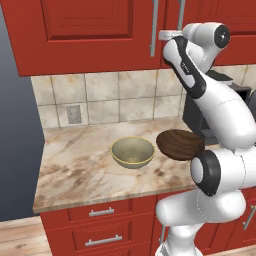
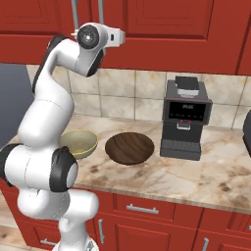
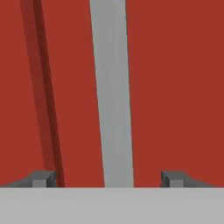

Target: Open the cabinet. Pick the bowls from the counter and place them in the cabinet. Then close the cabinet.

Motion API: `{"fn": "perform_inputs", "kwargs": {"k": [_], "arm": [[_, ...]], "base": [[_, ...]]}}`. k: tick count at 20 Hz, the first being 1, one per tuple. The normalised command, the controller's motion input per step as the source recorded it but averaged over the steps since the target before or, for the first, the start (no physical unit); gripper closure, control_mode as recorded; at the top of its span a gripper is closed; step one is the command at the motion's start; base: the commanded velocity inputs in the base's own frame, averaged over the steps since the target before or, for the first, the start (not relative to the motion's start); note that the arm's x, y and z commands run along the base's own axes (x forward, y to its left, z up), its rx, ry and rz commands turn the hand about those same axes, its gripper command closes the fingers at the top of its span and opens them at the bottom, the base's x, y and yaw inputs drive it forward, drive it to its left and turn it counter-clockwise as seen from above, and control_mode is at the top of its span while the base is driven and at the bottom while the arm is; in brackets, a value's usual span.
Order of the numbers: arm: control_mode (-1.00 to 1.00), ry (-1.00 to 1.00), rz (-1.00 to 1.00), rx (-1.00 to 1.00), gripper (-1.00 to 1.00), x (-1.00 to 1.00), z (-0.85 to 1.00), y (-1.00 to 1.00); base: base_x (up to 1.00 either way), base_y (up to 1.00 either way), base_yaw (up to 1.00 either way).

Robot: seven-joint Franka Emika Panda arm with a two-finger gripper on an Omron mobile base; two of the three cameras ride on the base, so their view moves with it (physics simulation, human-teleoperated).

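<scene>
**End effector lining up on cabinet handle**

Left base view: arm is reaching up at 1 o'clock to the cabinet (image 1: pixel 85 30); olive bowl (image 1: pixel 132 152) and brown bowl (image 1: pixel 179 144) are sitting on the worktop (image 1: pixel 75 170), untouched.

Right base view: wrist is pointing at the closed doors, bowls lying at 6 o'clock below it.

Hand view: end effector (image 3: pixel 108 178) is standing spread, handle (image 3: pixel 113 92) running 12-to-6 dead ahead between the tips, not yet touching. Closing should catch it.
</scene>
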Motion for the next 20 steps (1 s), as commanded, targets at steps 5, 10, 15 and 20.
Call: {"fn": "perform_inputs", "kwargs": {"k": [5,10,15,20], "arm": [[-1.00,0.01,0.00,-0.01,-1.00,0.68,-0.05,0.00],[-1.00,-0.06,-0.02,-0.05,-1.00,0.61,-0.18,0.18],[-1.00,-0.14,-0.09,-0.11,-1.00,0.64,-0.29,0.57],[-1.00,0.01,-0.04,-0.01,-1.00,0.95,-0.31,0.20]], "base": [[0.00,0.00,0.00],[0.00,0.00,0.00],[0.00,0.00,0.00],[0.00,0.00,0.00]]}}
